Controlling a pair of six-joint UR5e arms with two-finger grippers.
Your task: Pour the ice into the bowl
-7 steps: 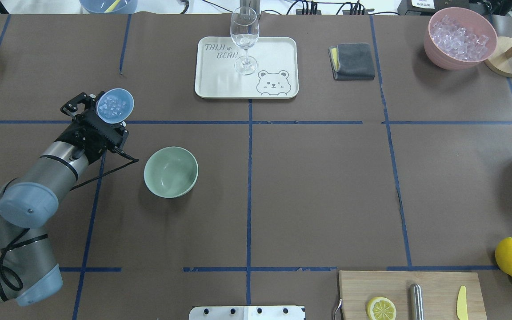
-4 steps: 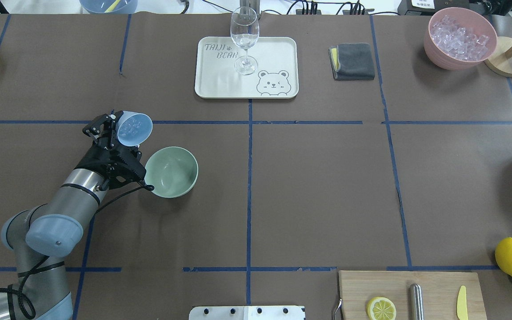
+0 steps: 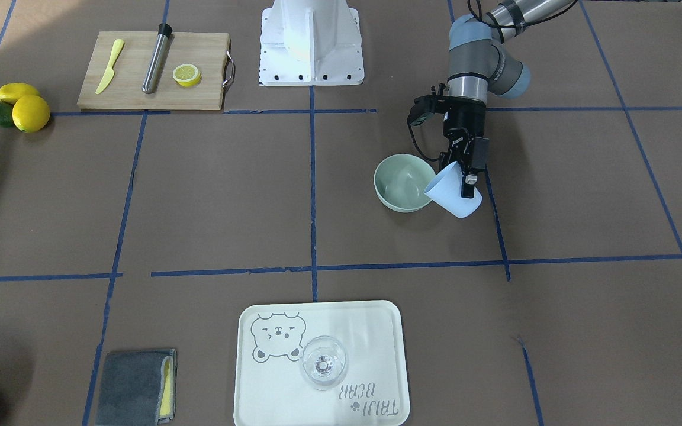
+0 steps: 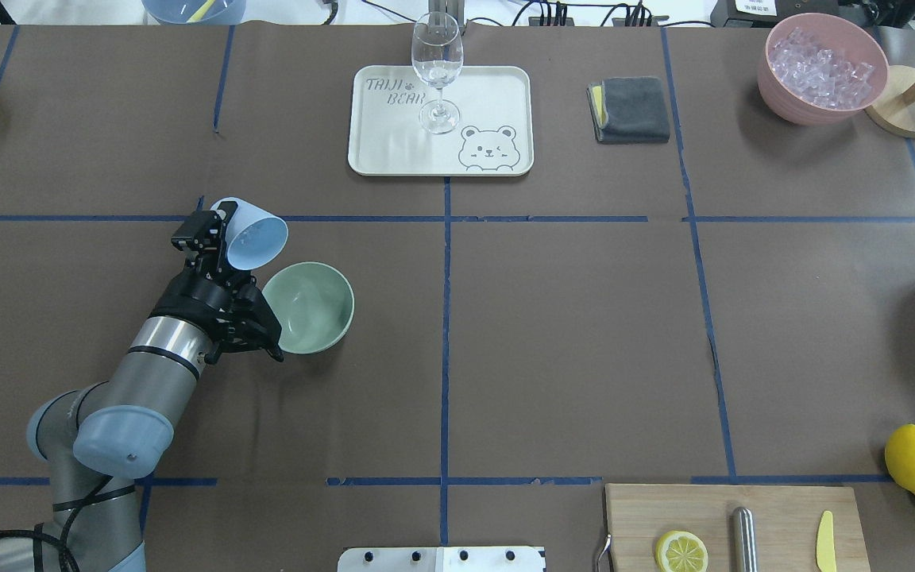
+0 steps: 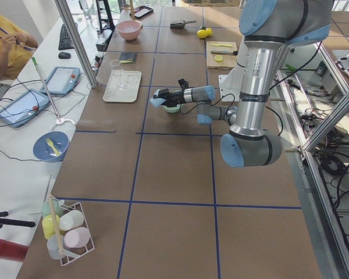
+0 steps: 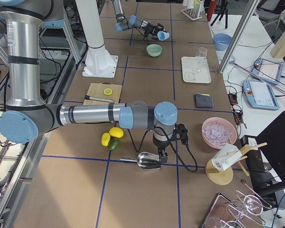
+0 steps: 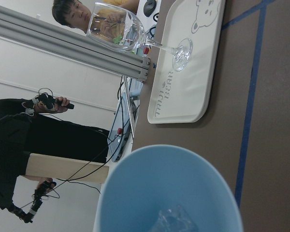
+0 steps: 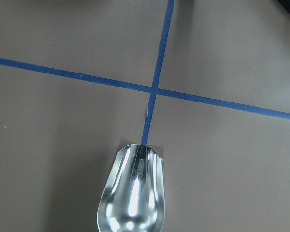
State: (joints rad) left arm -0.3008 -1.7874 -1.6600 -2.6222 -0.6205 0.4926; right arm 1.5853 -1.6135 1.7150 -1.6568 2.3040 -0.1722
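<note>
**Tabletop** [image 4: 569, 334]: brown paper, blue tape grid.

**Left arm** [image 4: 160, 357]: comes in over the near left corner and reaches toward the middle of the left half.

**Cutting board** [image 4: 640, 508]: wood, at the near edge, right of centre.

**Tray** [image 4: 489, 87]: pale, bear print, at the middle of the far edge.

**Pink tub** [image 4: 775, 79]: far right corner, heaped with spare cubes.

**Bowl** [image 4: 314, 310]: mint green, upright, in the left half, midway between the near and far edges. No ice seen in it.

**Light blue cup** [image 4: 255, 237]: tipped hard over, with its mouth turned to the bowl and its lip at the bowl's far-left rim.

**Left gripper** [image 4: 215, 230]: fingers clamped across the cup's wall.

**Right gripper** [image 6: 160, 154]: near the right edge, by a metal scoop [image 8: 133, 193]. Whether its fingers are spread or pressed together cannot be told.

**Ice** [image 7: 171, 220]: a few clear cubes lying low inside the cup.

**Step in hand:** start of the pour, nothing discharged yet.

**Next move, as judged:** bring the cup's mouth further over the bowl's hollow, then roll the wrist slowly so the cubes slide in rather than skip over the rim.
</note>
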